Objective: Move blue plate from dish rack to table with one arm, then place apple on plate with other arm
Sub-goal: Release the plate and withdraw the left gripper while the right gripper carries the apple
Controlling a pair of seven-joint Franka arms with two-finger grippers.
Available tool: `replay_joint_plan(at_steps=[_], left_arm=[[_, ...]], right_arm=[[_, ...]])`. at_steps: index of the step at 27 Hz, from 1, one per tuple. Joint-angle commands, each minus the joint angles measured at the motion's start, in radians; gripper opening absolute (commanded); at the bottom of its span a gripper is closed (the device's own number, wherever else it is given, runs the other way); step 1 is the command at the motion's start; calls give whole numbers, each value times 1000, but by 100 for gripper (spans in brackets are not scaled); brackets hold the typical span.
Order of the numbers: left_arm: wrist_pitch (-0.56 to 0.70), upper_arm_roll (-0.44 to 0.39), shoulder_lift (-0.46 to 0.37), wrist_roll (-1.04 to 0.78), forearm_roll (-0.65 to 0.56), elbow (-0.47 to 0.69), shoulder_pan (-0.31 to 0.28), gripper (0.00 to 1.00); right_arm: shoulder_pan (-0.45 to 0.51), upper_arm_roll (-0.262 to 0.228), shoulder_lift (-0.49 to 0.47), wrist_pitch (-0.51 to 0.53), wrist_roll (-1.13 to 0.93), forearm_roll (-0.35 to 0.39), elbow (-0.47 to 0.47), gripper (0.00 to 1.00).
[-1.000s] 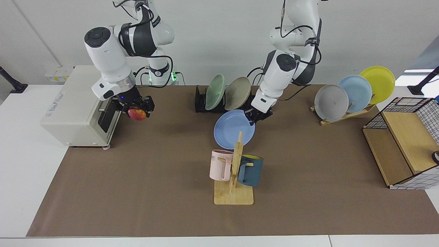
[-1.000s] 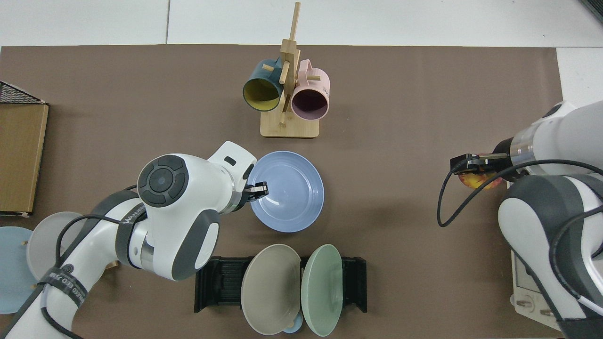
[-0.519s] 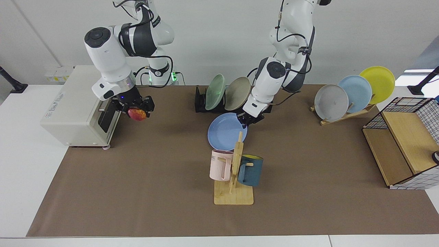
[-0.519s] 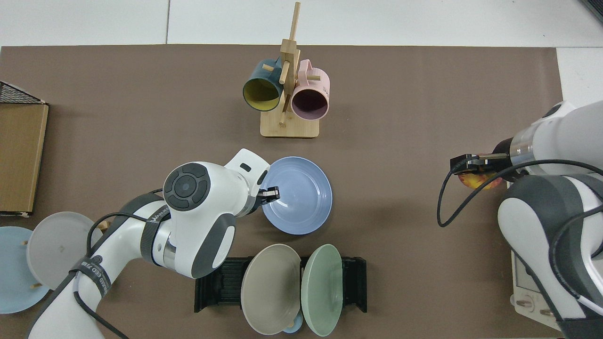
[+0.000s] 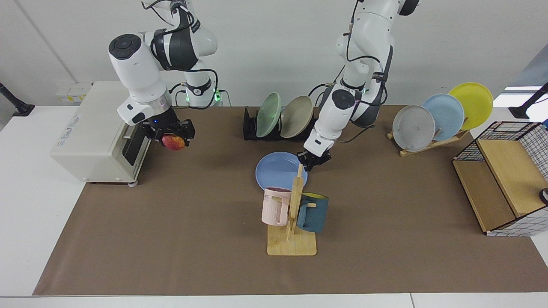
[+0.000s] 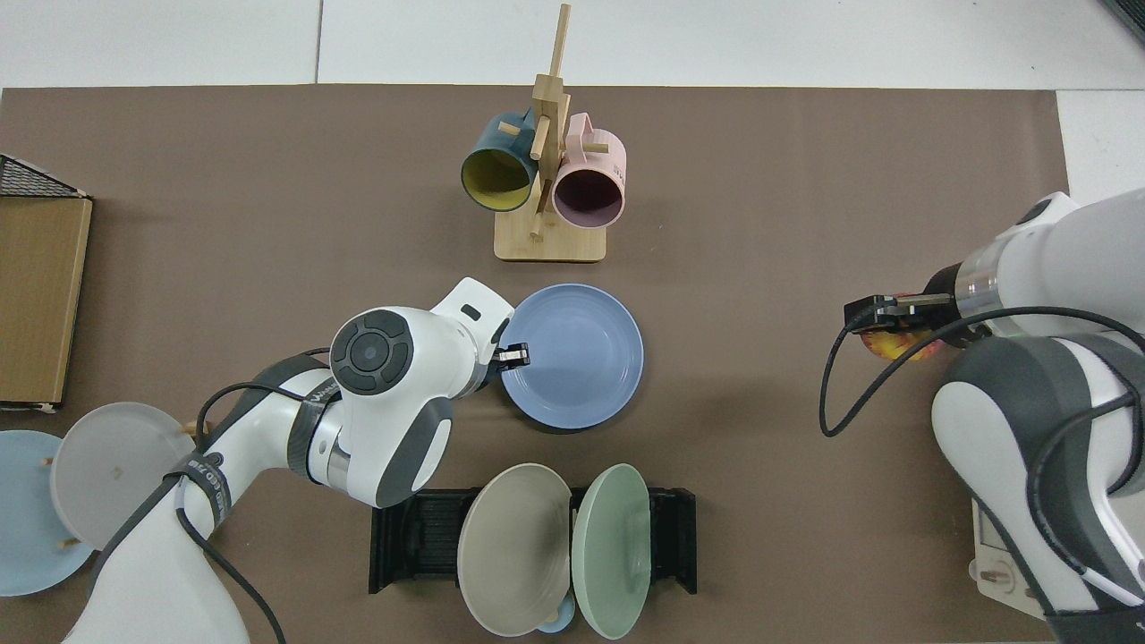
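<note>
Blue plate (image 5: 277, 171) lies flat on table (image 5: 171, 222) before dish rack (image 5: 252, 128); red-yellow apple (image 5: 173, 142) held aloft, well apart.

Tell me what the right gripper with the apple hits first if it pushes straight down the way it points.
Likely the bare brown mat: the right gripper, shut on the apple, points down beside the white appliance; nothing shows beneath it, though depth is unclear.

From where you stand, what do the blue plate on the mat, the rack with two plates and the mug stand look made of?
The blue plate, just let go at its rim by the left gripper, looks like matte plastic or melamine: even colour, no glaze shine. The dish rack seems to be black moulded plastic with ribbed slots. The mug stand is pale wood, perhaps bamboo, with visible grain.
</note>
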State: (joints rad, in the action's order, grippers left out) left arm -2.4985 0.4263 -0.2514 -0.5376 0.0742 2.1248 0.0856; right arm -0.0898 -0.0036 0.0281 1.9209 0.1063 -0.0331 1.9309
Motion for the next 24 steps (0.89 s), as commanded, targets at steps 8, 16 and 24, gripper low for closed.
replay_joint_plan(at_steps=[8,16,24], left_arm=[[306,-3,93,-7,-119,-100,-55,86],[553,-70,231,19,-148,-176,-64,100],[822,-221,256,270,-133,-350,-56,100]], right_arm=[[-45,5,-7,46,33,2,22,0],[-122,5,-36,119,131,-5,37,0],[-217,5,-88,208,269,-8,49,0]])
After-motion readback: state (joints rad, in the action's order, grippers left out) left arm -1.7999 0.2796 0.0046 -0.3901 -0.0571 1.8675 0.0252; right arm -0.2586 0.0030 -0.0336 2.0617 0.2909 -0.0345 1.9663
